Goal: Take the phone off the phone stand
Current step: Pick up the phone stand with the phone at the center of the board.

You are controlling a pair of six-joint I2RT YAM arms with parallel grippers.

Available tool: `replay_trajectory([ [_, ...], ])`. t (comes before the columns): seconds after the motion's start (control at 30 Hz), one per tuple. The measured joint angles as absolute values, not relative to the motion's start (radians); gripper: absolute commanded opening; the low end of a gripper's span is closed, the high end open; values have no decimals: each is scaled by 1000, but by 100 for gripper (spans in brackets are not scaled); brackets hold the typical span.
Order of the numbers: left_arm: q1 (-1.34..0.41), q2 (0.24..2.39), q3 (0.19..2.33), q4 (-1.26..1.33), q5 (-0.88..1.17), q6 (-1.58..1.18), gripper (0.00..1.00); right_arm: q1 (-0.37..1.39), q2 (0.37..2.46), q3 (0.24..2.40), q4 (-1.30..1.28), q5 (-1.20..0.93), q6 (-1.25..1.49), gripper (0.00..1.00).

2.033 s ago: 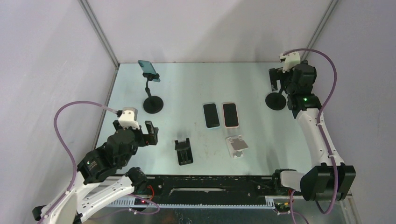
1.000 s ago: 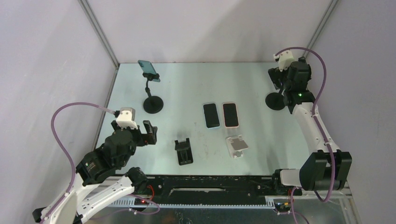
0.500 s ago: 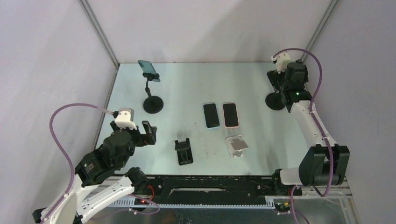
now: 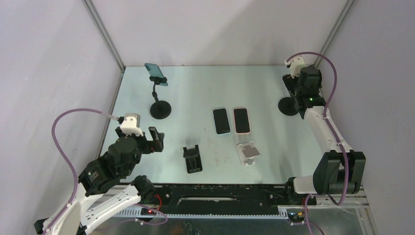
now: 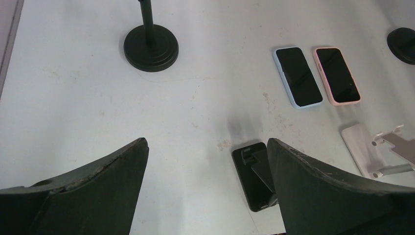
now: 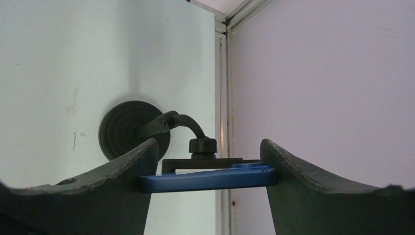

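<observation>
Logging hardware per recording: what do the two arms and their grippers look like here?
Both arms have black joint housings and white links; the right arm shows a green indicator light. A purple cable loops to a white camera box on each wrist. The left gripper and right gripper have broad, black, curved fingers with scuffed edges.

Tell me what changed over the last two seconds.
The right arm's elbow drew in toward the table and its wrist edged slightly left; the right gripper now clamps the blue phone on its stand. The left gripper barely shifted, open and empty. The teal phone, two flat phones, black stand and white stand stayed put.
</observation>
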State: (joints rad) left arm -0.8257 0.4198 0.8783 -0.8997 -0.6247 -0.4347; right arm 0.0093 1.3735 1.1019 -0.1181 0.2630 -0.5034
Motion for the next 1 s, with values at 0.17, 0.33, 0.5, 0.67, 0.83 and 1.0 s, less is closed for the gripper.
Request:
replay_trajectory([
  [0.17, -826, 420, 878, -899, -625, -435, 98, 9, 1374, 1102, -118, 263, -506, 27],
  [0.33, -826, 420, 878, -900, -625, -435, 98, 9, 1374, 1102, -118, 258, -510, 0],
  [0.5, -826, 420, 878, -900, -625, -435, 98, 8, 1362, 1096, -118, 250, -513, 0],
  [0.67, -826, 420, 878, -900, -625, -435, 98, 18, 1334, 1083, -126, 241, -514, 0],
  [0.83, -826, 420, 878, -900, -625, -435, 98, 52, 1293, 1075, -146, 241, -529, 0],
  [1.0, -826, 419, 878, -900, -625, -435, 98, 84, 1230, 1075, -163, 239, -532, 0],
])
